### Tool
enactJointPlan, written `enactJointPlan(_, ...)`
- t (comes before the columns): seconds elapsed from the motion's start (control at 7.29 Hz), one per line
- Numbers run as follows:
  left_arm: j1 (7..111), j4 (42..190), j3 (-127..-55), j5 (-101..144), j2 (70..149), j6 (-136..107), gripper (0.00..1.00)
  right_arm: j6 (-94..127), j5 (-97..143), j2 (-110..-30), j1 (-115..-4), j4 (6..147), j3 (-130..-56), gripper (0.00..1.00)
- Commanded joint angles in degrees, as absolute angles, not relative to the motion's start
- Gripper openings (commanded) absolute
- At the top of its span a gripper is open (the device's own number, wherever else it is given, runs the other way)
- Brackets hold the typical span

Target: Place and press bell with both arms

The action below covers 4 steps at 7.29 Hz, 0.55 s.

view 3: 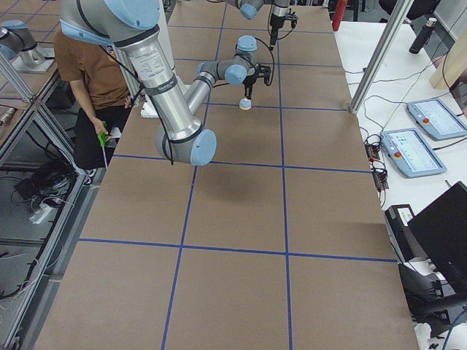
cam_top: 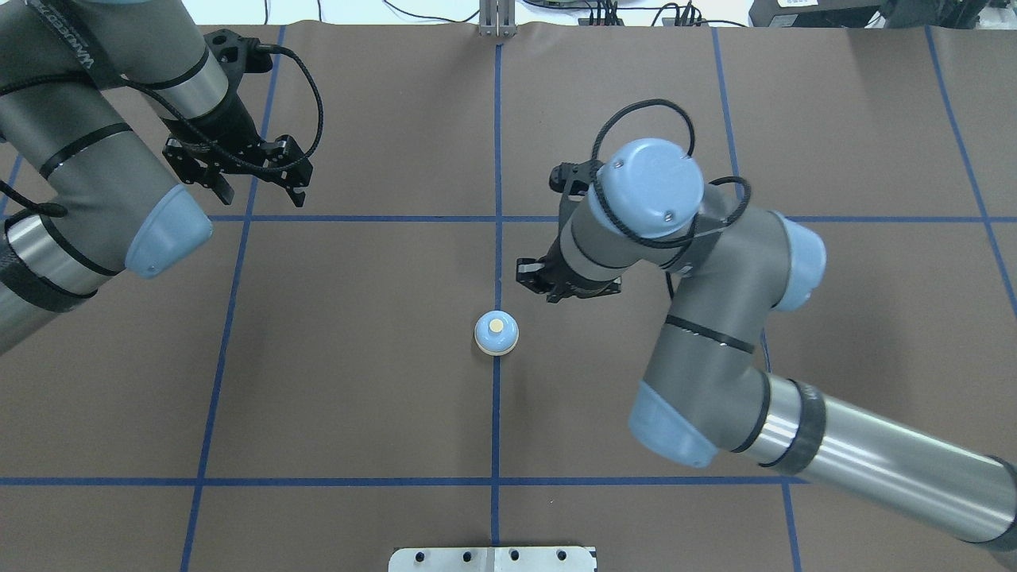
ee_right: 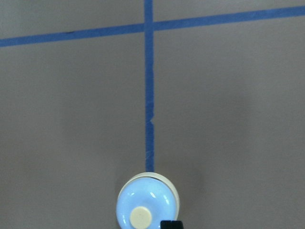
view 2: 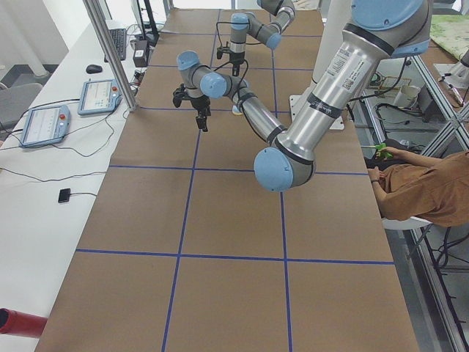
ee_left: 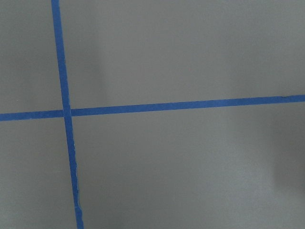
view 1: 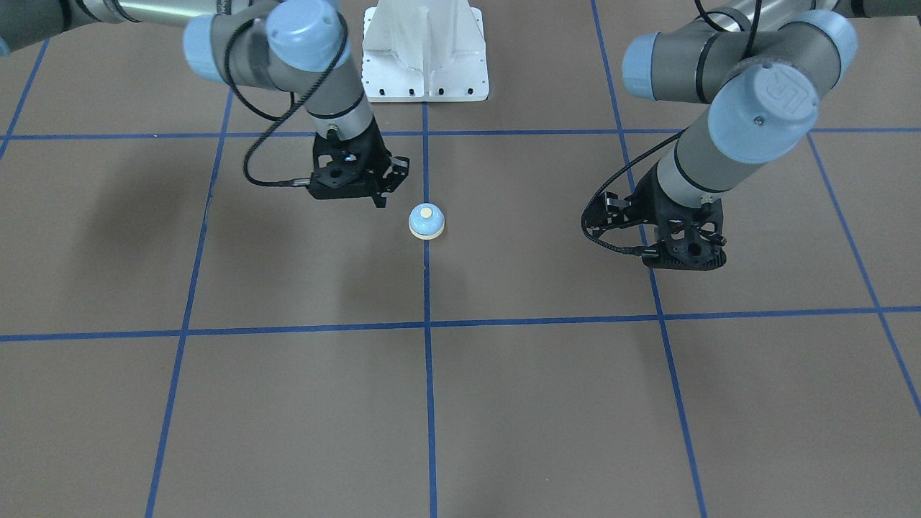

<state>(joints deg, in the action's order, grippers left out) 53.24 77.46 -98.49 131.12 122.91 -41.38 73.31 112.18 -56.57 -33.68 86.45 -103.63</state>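
Observation:
The bell point(cam_top: 496, 332) stands upright on the brown table, on the middle blue tape line; it also shows in the front view point(view 1: 427, 220) and at the bottom of the right wrist view point(ee_right: 147, 210). My right gripper point(cam_top: 543, 284) hovers close beside the bell without touching it. One black fingertip point(ee_right: 171, 224) shows near the bell's edge, and the jaws look shut and empty. My left gripper point(cam_top: 261, 191) is open and empty, far off near a tape crossing. The left wrist view shows only bare table and tape.
The white mounting pedestal point(view 1: 424, 50) stands at the robot's edge of the table. Blue tape lines point(cam_top: 496, 218) divide the brown surface into squares. A seated person point(view 2: 425, 187) is beside the table near the robot. Tablets point(view 3: 412, 149) lie on the side bench.

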Motion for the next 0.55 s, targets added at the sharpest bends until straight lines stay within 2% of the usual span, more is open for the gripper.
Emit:
enactJointPlan(0.0,55.2,77.5,-101.4,131.0,119.1,-37.6,0.99,64.8,117.5,-67.1,-42.2,86.7,-111.3,0.0)
enactJointPlan(0.14,57.0,77.4,-103.4,131.0,115.7,-33.8,0.99,57.5,121.4,-71.7,-47.7,86.6,-112.3,0.05)
enactJointPlan(0.27,59.7,77.4,-104.8,131.0,112.4,-28.8,0.99,51.6,124.6,-76.4,-52.9,86.0,-112.5,0.99)
enactJointPlan(0.41,62.4,77.5,-106.1,131.0,108.8,-23.4,0.99,47.9,124.7,-81.9,-56.7,85.8,-114.2,1.0)
